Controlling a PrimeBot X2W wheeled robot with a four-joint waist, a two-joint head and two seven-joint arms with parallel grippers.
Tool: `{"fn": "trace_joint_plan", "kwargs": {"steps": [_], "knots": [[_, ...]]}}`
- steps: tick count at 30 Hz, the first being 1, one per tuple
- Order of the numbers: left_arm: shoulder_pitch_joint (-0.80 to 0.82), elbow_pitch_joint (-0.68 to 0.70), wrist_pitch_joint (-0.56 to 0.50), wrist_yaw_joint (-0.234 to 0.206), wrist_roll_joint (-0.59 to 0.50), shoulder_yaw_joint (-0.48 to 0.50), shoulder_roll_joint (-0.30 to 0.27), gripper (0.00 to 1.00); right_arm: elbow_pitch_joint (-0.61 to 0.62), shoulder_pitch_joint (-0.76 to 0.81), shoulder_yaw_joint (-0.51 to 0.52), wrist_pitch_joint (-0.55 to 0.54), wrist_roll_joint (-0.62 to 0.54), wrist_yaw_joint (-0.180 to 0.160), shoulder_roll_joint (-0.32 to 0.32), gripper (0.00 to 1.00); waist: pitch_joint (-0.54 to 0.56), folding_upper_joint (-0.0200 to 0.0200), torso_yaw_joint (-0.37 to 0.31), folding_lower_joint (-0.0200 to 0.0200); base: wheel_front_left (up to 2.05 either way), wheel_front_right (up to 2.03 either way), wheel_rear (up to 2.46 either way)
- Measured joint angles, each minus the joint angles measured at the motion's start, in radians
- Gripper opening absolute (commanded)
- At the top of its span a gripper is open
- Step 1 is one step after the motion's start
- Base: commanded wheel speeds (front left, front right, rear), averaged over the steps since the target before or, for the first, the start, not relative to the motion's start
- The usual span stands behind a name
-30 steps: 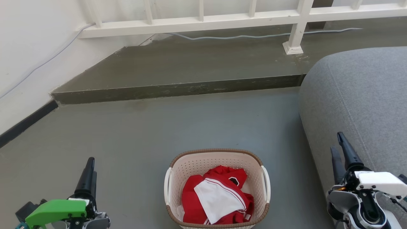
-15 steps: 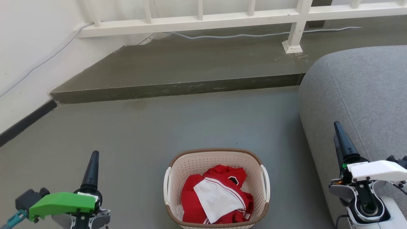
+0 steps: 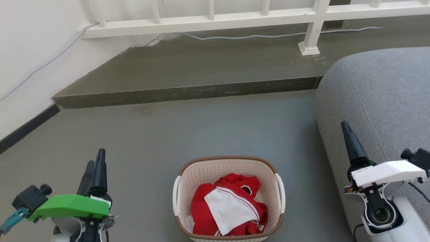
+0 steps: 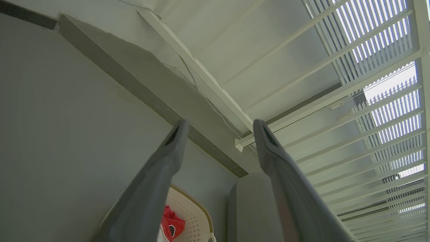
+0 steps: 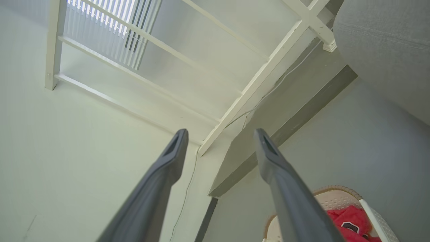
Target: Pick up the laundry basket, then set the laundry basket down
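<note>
The laundry basket (image 3: 201, 173) stands on the grey floor at the bottom middle of the head view, cream and perforated, with a brown rim and white side handles. Red and white clothing (image 3: 230, 206) lies in it. My left gripper (image 3: 95, 158) hovers well to its left and stands open with nothing between its fingers. My right gripper (image 3: 346, 127) is raised to the basket's right, beside the grey sofa, also open and empty. A corner of the basket (image 4: 191, 215) shows low in the left wrist view, and the basket (image 5: 331, 198) sits at the bottom right of the right wrist view.
A grey sofa (image 3: 386, 101) fills the right side, close to the right arm. A raised concrete step (image 3: 188, 92) crosses the floor beyond the basket, with a white railing (image 3: 215, 22) and a cable behind it. A white wall (image 3: 30, 60) runs along the left.
Both arms have risen: the left gripper's fingers point higher beside the basket, and the right gripper has climbed along the sofa's edge. The basket has stayed put.
</note>
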State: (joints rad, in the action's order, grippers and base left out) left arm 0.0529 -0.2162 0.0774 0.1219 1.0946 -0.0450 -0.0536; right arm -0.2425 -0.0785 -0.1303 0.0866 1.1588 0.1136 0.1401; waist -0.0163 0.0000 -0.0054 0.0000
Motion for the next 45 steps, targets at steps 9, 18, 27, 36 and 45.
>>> {"fn": "trace_joint_plan", "kwargs": {"steps": [9, 18, 27, 36, 45], "knots": [[0.010, 0.026, 0.031, -0.016, -0.237, -0.025, -0.005, 1.00, 0.008, -0.025, -0.030, 0.031, -0.200, -0.022, 0.020, 1.00, -0.004, 0.0001, -0.001, 0.0000, 0.00, 0.00, 0.00], [0.010, 0.032, 0.064, -0.027, -0.388, -0.057, -0.001, 1.00, 0.014, -0.038, -0.063, 0.060, -0.345, -0.041, 0.021, 1.00, -0.008, 0.0000, 0.000, 0.0000, 0.00, 0.00, 0.00], [0.011, 0.045, 0.101, -0.039, -0.531, -0.073, 0.002, 1.00, 0.008, -0.042, -0.085, 0.090, -0.492, -0.060, 0.020, 1.00, -0.008, 0.0000, -0.001, 0.0000, 0.00, 0.00, 0.00], [0.014, 0.066, 0.127, -0.043, -0.641, -0.085, 0.004, 1.00, 0.008, -0.060, -0.105, 0.117, -0.603, -0.064, 0.019, 1.00, -0.008, 0.0000, -0.002, 0.0000, 0.00, 0.00, 0.00], [0.017, 0.081, 0.154, -0.044, -0.762, -0.091, 0.005, 1.00, 0.008, -0.065, -0.117, 0.145, -0.727, -0.072, 0.018, 1.00, -0.013, 0.0000, -0.002, 0.0000, 0.00, 0.00, 0.00]]}}
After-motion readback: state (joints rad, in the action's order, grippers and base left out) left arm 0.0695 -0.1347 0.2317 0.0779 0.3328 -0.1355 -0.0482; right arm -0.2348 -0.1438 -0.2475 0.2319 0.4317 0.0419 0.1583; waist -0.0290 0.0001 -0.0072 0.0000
